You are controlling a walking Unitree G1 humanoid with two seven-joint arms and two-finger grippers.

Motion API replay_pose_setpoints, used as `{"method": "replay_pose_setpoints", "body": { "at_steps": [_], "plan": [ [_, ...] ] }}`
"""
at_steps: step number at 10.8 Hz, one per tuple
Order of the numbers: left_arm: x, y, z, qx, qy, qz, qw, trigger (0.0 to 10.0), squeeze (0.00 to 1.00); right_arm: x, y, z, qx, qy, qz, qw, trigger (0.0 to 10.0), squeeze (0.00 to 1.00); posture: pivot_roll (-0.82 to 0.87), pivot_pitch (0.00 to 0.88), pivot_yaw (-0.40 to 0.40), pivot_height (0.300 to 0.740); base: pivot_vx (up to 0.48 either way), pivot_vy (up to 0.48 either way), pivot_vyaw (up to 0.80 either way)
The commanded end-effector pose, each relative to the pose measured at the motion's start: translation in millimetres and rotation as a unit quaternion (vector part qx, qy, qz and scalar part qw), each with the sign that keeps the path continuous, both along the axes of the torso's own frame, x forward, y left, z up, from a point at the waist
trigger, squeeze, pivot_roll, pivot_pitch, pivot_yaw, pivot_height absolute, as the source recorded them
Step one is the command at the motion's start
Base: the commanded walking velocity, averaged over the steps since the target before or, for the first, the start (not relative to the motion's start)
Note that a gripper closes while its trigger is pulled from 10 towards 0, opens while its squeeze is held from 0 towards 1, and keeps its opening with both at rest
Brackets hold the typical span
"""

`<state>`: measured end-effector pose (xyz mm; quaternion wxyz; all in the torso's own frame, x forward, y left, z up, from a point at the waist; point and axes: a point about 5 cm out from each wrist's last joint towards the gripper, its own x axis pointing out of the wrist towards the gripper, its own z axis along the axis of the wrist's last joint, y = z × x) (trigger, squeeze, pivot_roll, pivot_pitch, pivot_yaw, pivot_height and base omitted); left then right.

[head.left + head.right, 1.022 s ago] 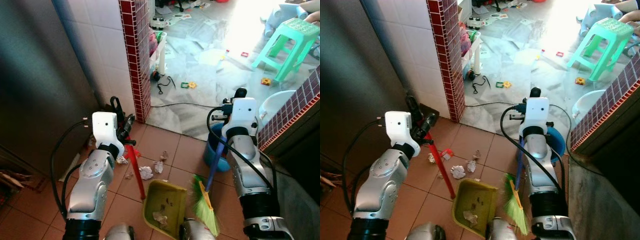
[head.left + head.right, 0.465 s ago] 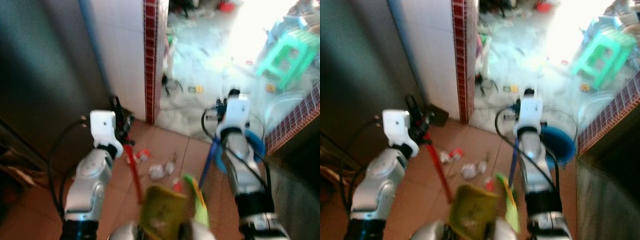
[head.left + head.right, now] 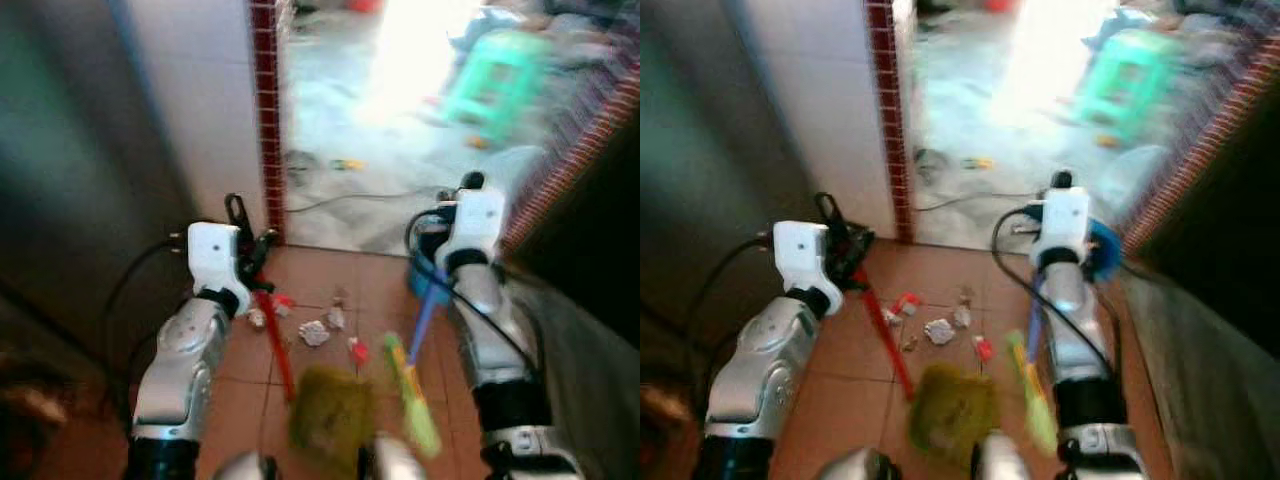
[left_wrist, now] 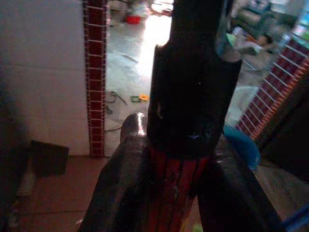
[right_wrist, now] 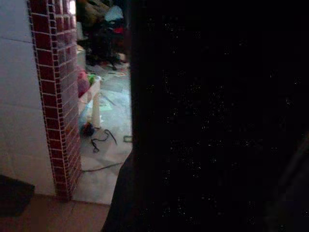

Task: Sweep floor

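Biggest risk I can see here is the dustpan [image 3: 330, 425] tipping or getting nudged while the robot is on the move (the head views are blurry), since it already has some scraps in it and they'd spill right back onto the tiles. The other worry is the broom [image 3: 410, 395] flicking the litter sideways instead of into the pan, because the crumpled paper bits [image 3: 313, 332] and the red scraps sit on the terracotta floor [image 3: 330, 275] just beyond the pan's lip, between the two tools, and a couple of them are close to the red-tiled pillar [image 3: 266, 120], where they'd get wedged in the corner. Pose-wise, the left gripper [image 3: 250, 252] is raised out front at about chest height with the elbow bent, clenched on the dustpan's red handle [image 3: 272, 335], which slants down and inward to the pan; the left wrist view shows the fingers wrapped tight around that red stick. The right gripper [image 3: 452, 222] is held out at a similar height, with the broom's blue handle [image 3: 425, 318] running down from under it to the green bristles beside the pan. The right wrist view is too dark, so I can't tell how its fingers are set.
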<state>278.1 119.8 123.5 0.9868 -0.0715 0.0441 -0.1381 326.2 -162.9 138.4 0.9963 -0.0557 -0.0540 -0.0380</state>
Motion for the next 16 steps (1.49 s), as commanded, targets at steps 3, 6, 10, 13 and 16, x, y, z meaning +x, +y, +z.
{"method": "replay_pose_setpoints", "body": {
  "at_steps": [3, 6, 10, 13, 16],
  "plan": [
    [-0.3, -11.4, 10.4, -0.03, -0.019, -0.028, 0.999, 10.0, 0.0, 2.3, -5.8, 2.9, -0.005, -0.002, -0.011, 1.0, 10.0, 0.0, -0.02, 0.076, 0.008, 0.74, 0.0, 0.0, -0.8],
    [-2.1, -13.4, 17.5, 0.0, -0.054, -0.067, 0.996, 10.0, 0.0, 3.8, -3.0, 3.6, -0.003, -0.005, -0.007, 1.0, 10.0, 0.0, -0.02, 0.07, 0.007, 0.74, 0.0, 0.0, -0.27],
    [-3.3, -21.5, 23.7, 0.042, -0.093, -0.115, 0.988, 10.0, 0.0, 3.5, -2.3, 1.5, -0.003, -0.004, -0.011, 1.0, 10.0, 0.0, -0.01, 0.069, 0.019, 0.74, 0.0, 0.0, 0.0],
    [3.7, -5.4, 15.9, 0.066, -0.079, -0.025, 0.994, 10.0, 0.0, 0.7, -7.8, -2.3, -0.011, 0.003, -0.022, 1.0, 10.0, 0.0, -0.01, 0.076, 0.013, 0.74, 0.0, 0.0, 0.0],
    [3.2, -8.1, 18.1, 0.044, -0.077, -0.004, 0.996, 10.0, 0.0, 2.8, -3.4, -2.6, -0.009, 0.004, -0.021, 1.0, 10.0, 0.0, 0.04, 0.083, 0.014, 0.74, 0.0, 0.0, 0.0]
  ]
}}
